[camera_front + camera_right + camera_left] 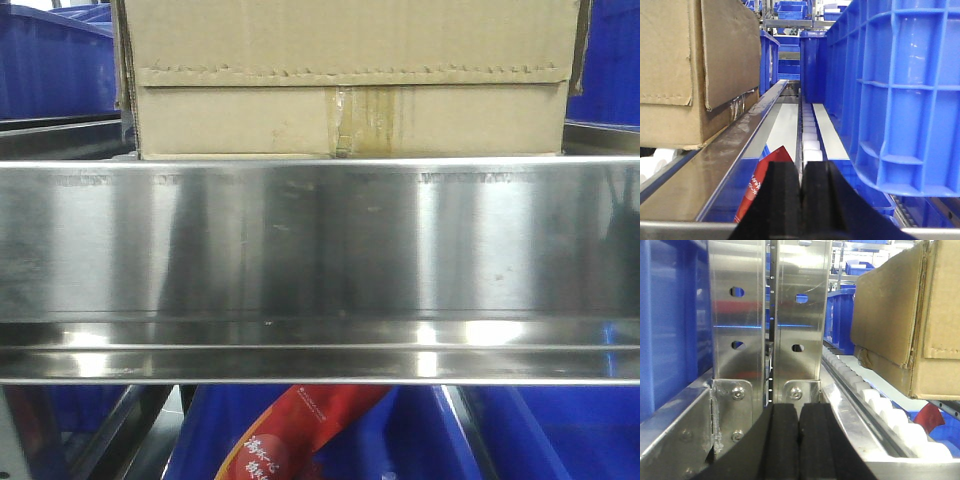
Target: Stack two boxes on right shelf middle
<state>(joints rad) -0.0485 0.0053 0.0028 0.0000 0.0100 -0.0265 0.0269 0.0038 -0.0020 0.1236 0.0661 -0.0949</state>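
Observation:
A brown cardboard box (350, 80) sits on the steel shelf (320, 240), just behind its wide mirror-like front lip; yellowed tape marks its mid-seam. In the left wrist view the same box (900, 315) is at the upper right, over the white rollers (880, 407). It fills the upper left of the right wrist view (695, 70). My left gripper (799, 412) is shut with nothing in it, facing the steel uprights. My right gripper (801, 172) is shut and empty, right of the box. Only one box shows.
Blue plastic bins (900, 90) stand close on the right and another blue bin (670, 325) on the left. A red packet (290, 430) lies in a blue bin below the shelf. Steel uprights (765, 315) rise ahead of the left gripper.

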